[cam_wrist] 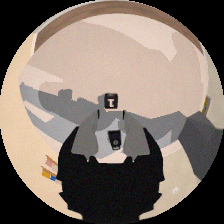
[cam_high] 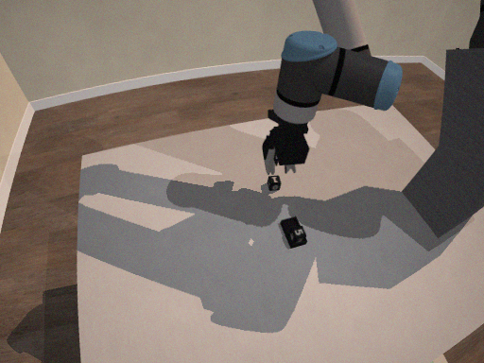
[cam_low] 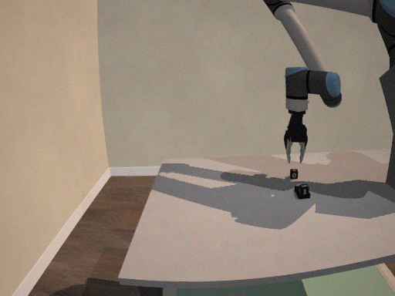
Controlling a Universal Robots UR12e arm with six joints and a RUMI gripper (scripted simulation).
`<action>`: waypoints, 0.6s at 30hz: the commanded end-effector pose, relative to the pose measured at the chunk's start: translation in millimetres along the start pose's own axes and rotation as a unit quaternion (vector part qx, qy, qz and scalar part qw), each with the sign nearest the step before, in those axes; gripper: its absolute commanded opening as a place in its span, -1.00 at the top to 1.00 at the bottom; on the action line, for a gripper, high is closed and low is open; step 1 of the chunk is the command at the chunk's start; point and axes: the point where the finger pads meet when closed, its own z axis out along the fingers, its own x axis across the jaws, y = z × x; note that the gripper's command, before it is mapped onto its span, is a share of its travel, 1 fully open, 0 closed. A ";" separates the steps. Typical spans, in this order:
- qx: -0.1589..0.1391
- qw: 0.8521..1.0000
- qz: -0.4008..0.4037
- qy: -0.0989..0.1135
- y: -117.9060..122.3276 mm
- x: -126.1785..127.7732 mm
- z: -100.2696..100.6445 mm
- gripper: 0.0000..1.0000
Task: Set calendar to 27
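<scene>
A small black cube (cam_high: 274, 183) (cam_low: 294, 174) (cam_wrist: 111, 101) sits on the table, with a white 0 on the side facing the exterior camera. Its top shows a white mark like a 1 or an I in the wrist view. My gripper (cam_high: 280, 172) (cam_low: 295, 163) (cam_wrist: 111, 110) is partly open and empty, pointing down, with its fingertips above this cube. A longer black shape (cam_high: 293, 232) (cam_low: 302, 191) (cam_wrist: 115, 138) lies nearer the top and exterior views, with a white 5 in the top view and a 1 in the exterior view. I cannot clearly separate tray and second cube there.
The pale table (cam_high: 142, 312) (cam_low: 185, 250) carries both dark objects, and the arm's shadow falls across them. The dark robot column (cam_high: 460, 118) stands at the right. Small coloured items (cam_wrist: 49, 174) show beyond the table at the lower left of the wrist view.
</scene>
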 end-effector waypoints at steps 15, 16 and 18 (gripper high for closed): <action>0.013 1.000 -0.001 0.001 0.0 -0.4 -16.2 0.42; 0.020 1.000 -0.001 0.001 0.0 -0.4 -15.8 0.42; 0.036 0.999 -0.001 0.002 0.0 -0.5 -14.9 0.42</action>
